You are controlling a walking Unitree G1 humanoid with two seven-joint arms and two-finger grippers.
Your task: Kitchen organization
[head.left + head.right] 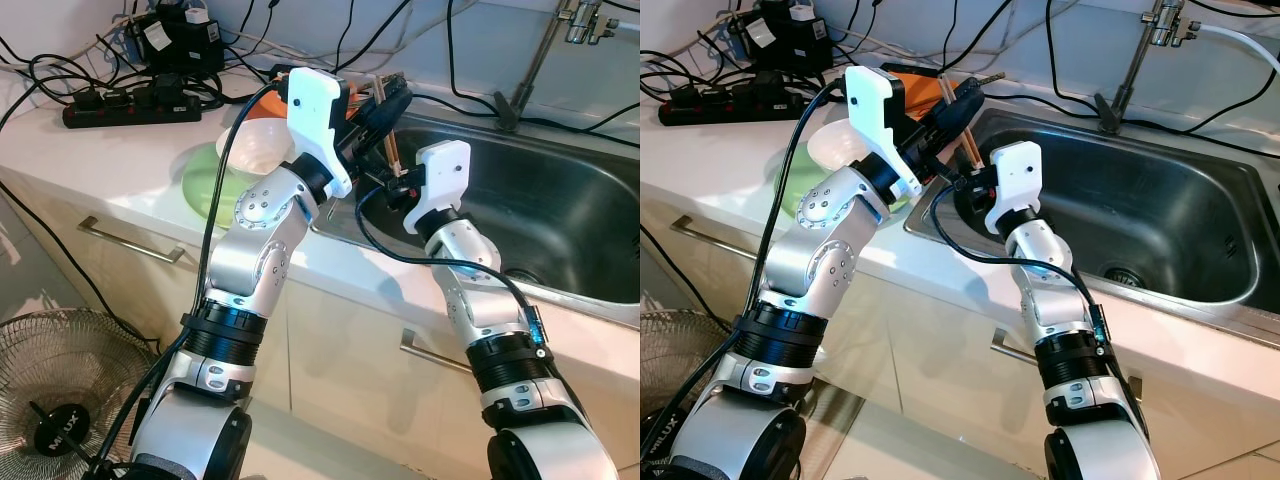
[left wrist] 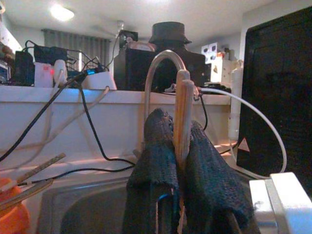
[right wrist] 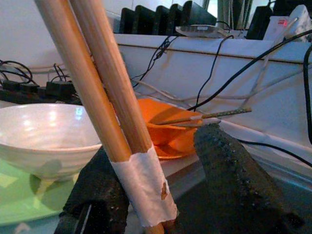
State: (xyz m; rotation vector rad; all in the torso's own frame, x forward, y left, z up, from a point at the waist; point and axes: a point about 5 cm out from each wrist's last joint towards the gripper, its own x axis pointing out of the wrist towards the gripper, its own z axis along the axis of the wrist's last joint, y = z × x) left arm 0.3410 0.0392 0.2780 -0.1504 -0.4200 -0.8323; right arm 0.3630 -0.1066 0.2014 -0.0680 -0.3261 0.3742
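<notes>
My left gripper (image 1: 388, 108) is over the sink's left rim, shut on the upper part of a pair of wooden chopsticks (image 1: 392, 148) taped together with white tape (image 3: 146, 187). The chopsticks point steeply down. My right gripper (image 1: 385, 192) is just below, open, its fingers (image 3: 234, 170) on either side of the taped lower end; the sticks rest against one finger. In the left wrist view a stick (image 2: 183, 122) stands up between the closed pads.
A white bowl (image 1: 255, 145) sits on a green plate (image 1: 205, 190) left of the sink (image 1: 560, 210). Behind is an orange bowl (image 3: 168, 129) holding another pair of chopsticks (image 3: 209, 116). A power strip (image 1: 130, 105) and cables line the back. A faucet (image 1: 540, 60) rises behind the sink; a fan (image 1: 60, 400) stands on the floor.
</notes>
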